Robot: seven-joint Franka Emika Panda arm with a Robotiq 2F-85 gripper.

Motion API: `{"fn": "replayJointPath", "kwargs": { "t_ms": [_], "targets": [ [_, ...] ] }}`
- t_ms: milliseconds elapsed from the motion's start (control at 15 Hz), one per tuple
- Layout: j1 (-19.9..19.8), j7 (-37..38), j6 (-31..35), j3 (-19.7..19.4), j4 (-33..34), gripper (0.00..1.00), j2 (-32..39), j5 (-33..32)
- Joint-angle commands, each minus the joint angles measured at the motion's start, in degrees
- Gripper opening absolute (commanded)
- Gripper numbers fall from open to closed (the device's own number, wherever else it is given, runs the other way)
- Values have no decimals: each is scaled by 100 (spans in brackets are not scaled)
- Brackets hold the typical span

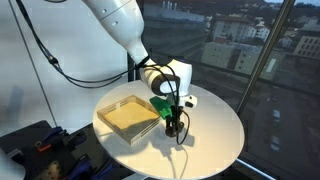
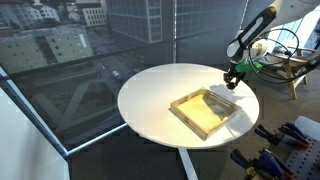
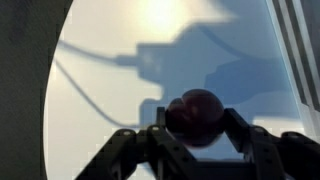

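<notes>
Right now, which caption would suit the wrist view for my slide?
The gripper holds a dark red round object over the white table.

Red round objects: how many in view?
1. The red round object is clamped in the gripper, over the table, beside the wooden tray. The tray looks empty in both exterior views; none seems hidden.

White rounded arm with black cables carries a black claw.
</notes>
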Motion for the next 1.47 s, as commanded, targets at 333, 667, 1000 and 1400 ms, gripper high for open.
{"fn": "replayJointPath", "kwargs": {
  "t_ms": [333,667,1000,1400],
  "targets": [
    [-179,-217,-61,147,453,36,430,176],
    [-197,-206,-69,140,594,36,596,165],
    [-199,-191,-72,129,673,36,690,150],
    [-188,-170,-76,110,736,36,758,130]
  ]
}}
